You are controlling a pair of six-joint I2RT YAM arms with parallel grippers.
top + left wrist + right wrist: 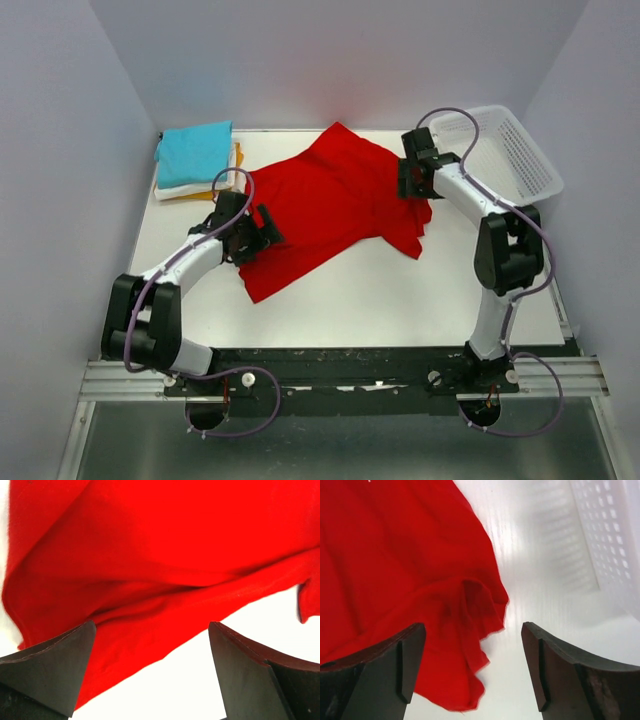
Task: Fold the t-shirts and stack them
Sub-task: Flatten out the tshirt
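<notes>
left hand and right hand hang empty, fingers apart, over edges of the plain bright red cloth t-shirt rumpled on the white counter; closing on a bunched hem could pinch doubled layers, skewing the fold

The orange-yellow shirt lies mostly hidden beneath the turquoise shirt.

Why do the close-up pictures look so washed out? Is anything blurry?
Top external view: soft, even light, sharp, faint pink cast on the wall behind the red shirt. Left wrist view: the table is blown out to plain white. Right wrist view: streaky glare on the table; the basket looks pale and soft.
</notes>
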